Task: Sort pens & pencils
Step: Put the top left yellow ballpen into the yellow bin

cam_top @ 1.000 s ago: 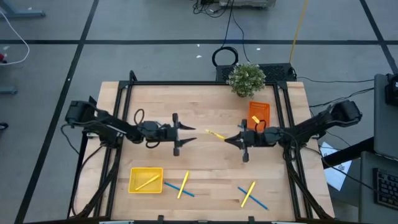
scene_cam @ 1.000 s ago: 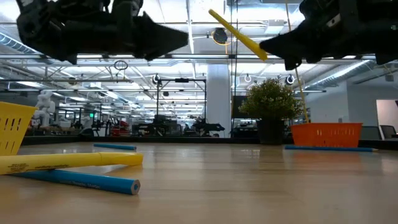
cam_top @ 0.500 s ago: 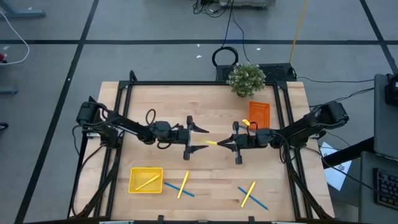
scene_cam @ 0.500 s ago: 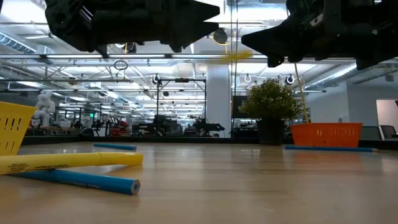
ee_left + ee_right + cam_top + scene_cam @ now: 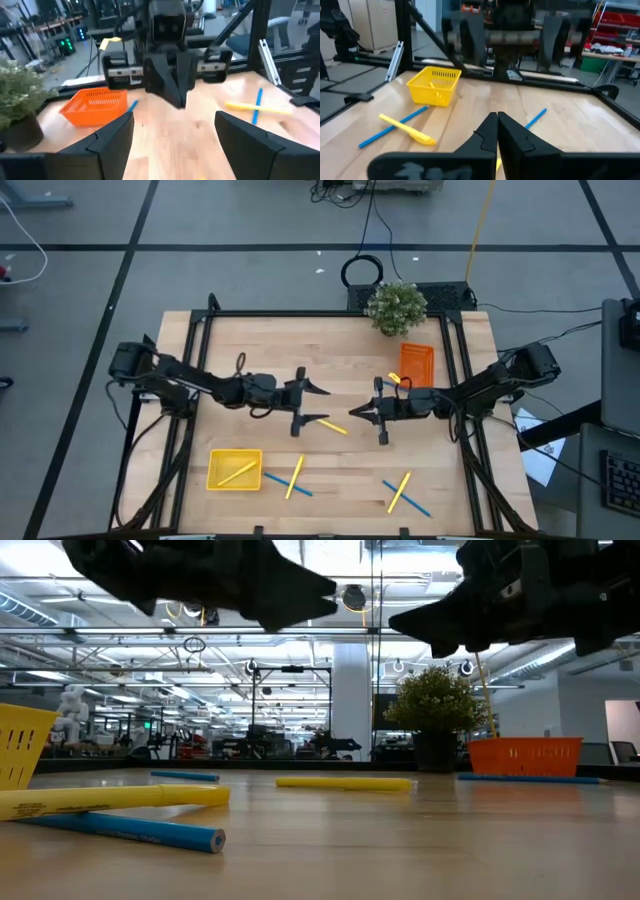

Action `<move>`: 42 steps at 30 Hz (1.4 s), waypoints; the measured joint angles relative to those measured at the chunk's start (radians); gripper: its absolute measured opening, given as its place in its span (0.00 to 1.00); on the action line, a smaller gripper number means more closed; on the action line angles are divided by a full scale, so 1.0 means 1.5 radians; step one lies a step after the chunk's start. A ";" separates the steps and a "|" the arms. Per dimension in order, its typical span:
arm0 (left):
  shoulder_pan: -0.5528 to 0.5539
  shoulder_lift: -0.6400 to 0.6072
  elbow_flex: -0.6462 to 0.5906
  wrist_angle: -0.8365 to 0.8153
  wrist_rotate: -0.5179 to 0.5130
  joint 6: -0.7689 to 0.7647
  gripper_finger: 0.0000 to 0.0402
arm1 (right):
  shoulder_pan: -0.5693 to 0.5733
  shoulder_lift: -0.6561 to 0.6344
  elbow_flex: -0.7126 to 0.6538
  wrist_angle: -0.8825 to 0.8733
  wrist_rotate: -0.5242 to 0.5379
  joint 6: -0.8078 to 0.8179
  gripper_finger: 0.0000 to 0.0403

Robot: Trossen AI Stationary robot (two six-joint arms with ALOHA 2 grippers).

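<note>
A yellow pencil (image 5: 333, 426) lies flat on the table's middle, below and between my two grippers; in the low view the pencil (image 5: 345, 782) rests along its whole length. My left gripper (image 5: 320, 406) hovers above it, open and empty, pointing toward the table's right. My right gripper (image 5: 352, 412) faces it, shut and empty, also clear of the table (image 5: 340, 350). A yellow pencil crossing a blue one (image 5: 293, 477) lies near the front, and another such crossed pair (image 5: 403, 492) lies at the front right.
A yellow tray (image 5: 234, 469) at the front left holds one yellow pencil. An orange tray (image 5: 417, 363) stands at the back right beside a potted plant (image 5: 396, 308). A blue pencil (image 5: 185, 776) lies farther back in the low view.
The yellow pencil was held tilted at my right gripper's tip, then hung level between both grippers, and has fallen flat onto the table. My left gripper moved toward the table's right and spread its fingers wider. My right gripper moved toward the table's left.
</note>
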 joint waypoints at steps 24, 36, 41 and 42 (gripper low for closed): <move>-0.016 -0.127 -0.001 -0.340 -0.093 -0.096 0.71 | 0.035 0.206 0.249 -0.476 0.059 0.123 0.49; -0.016 -0.126 -0.001 -0.372 -0.120 -0.110 0.71 | 0.097 0.208 0.250 -0.577 0.094 0.297 0.40; -0.016 -0.126 -0.001 -0.371 -0.121 -0.109 0.71 | 0.112 0.208 0.248 -0.578 0.147 0.303 0.32; -0.016 -0.126 -0.001 -0.371 -0.120 -0.110 0.71 | 0.112 0.208 0.248 -0.579 0.153 0.303 0.31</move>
